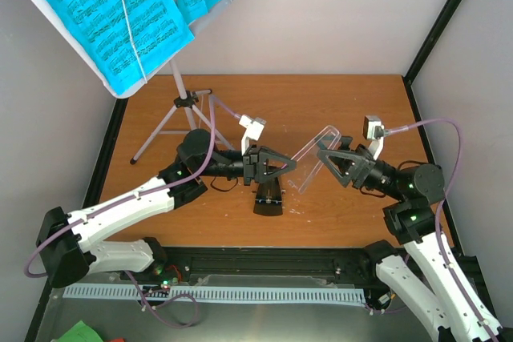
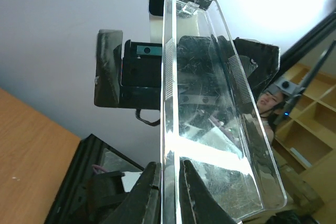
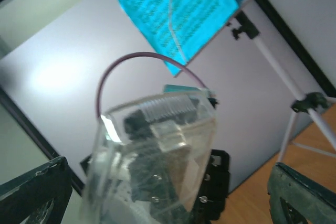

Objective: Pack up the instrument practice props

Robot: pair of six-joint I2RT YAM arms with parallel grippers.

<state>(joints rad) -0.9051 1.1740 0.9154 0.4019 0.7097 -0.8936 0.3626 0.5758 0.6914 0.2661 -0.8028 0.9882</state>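
While the left tool clenches one wall of the clear plastic cover, holding it above the table, the right tool is spread wide, its fingers either side of the cover's far end and clear of it. The black pyramid metronome sits uncovered on the table just beneath the left tool.

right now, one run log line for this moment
left gripper shut on clear cover | right gripper open by cover | metronome on table uncovered | stand upright, pages on it
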